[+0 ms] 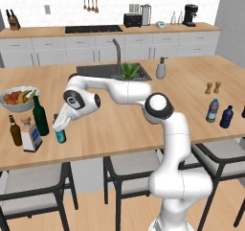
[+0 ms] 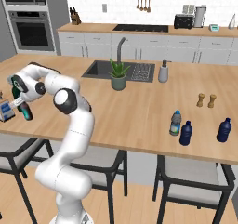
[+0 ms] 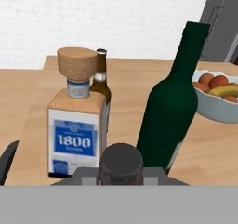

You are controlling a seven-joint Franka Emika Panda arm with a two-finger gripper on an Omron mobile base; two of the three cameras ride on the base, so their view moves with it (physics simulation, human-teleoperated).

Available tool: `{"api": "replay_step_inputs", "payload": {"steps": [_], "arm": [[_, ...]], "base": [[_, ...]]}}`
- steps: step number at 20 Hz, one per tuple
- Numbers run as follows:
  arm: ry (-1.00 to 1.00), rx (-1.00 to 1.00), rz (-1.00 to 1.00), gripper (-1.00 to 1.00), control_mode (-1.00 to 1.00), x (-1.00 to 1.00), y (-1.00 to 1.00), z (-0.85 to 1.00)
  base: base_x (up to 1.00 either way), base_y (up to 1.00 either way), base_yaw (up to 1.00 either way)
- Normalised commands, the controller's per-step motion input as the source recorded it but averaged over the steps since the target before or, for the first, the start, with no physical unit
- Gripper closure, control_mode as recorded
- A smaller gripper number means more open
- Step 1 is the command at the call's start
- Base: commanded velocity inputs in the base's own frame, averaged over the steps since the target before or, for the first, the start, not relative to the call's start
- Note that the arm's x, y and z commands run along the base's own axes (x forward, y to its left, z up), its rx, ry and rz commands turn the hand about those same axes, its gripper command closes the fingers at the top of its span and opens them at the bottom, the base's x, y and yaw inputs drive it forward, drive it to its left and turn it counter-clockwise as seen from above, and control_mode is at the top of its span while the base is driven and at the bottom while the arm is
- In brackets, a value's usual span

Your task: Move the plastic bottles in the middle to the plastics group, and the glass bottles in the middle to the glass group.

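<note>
The end effector [image 1: 61, 127] was pinched on the slim teal bottle [image 1: 61, 136] just below its cap, with the bottle upright at the near left of the worktop [image 1: 143, 115]. Just beyond it stood the square corked bottle [image 3: 76, 125], the tall green bottle [image 3: 172, 111] and the brown bottle [image 3: 100, 81], with the fruit bowl [image 3: 218, 108] behind them. Being glass, the slim bottle would probably be hard, slippery and breakable, so a firm hold on the neck seemed right. Far across the worktop, the water bottle [image 1: 212, 111] stood beside a dark blue bottle [image 1: 226, 117].
</note>
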Motion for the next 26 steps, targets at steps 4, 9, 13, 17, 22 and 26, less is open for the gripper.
{"api": "replay_step_inputs", "payload": {"steps": [4, 9, 13, 17, 22, 26], "arm": [[0.00, 0.00, 0.00, 1.00, -1.00, 0.04, 0.33, 0.01], [0.00, 0.00, 0.00, 1.00, -1.00, 0.00, 0.02, 0.20], [0.03, 0.03, 0.00, 1.00, -1.00, 0.00, 0.00, 0.16], [0.01, 0.07, 0.01, 1.00, -1.00, 0.00, 0.00, 0.00], [0.00, 0.11, 0.03, 1.00, -1.00, 0.00, 0.00, -0.04], [0.00, 0.05, 0.02, 1.00, -1.00, 0.00, 0.00, -0.25]], "base": [[0.00, 0.00, 0.00], [0.00, 0.00, 0.00], [0.00, 0.00, 0.00], [0.00, 0.00, 0.00], [0.00, 0.00, 0.00], [0.00, 0.00, 0.00]]}}
